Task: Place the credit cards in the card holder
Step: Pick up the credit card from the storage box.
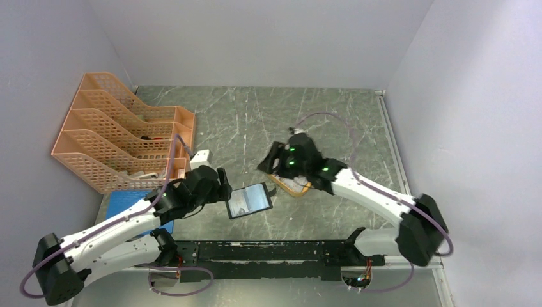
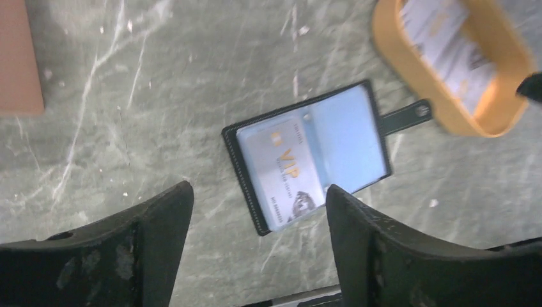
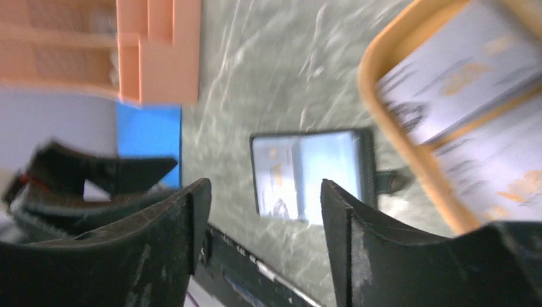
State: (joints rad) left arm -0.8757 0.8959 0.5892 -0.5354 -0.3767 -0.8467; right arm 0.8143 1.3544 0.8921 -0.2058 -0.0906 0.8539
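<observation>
Cards (image 2: 450, 54) thin, stiff, slick, light: pinch raised edge inside tray (image 2: 387, 32). Card holder (image 2: 345, 134) floppy. Left jaws, right jaws spread, empty.

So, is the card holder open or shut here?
Open: the card holder lies spread flat, inside facing up, with a card showing in one pocket.

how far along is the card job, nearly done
Done so far: one pale VIP card sits in the open black leather-like card holder. In hand: nothing; left jaws and right jaws are open, empty. Left: at least two pale cards lie in the orange oval tray.
</observation>
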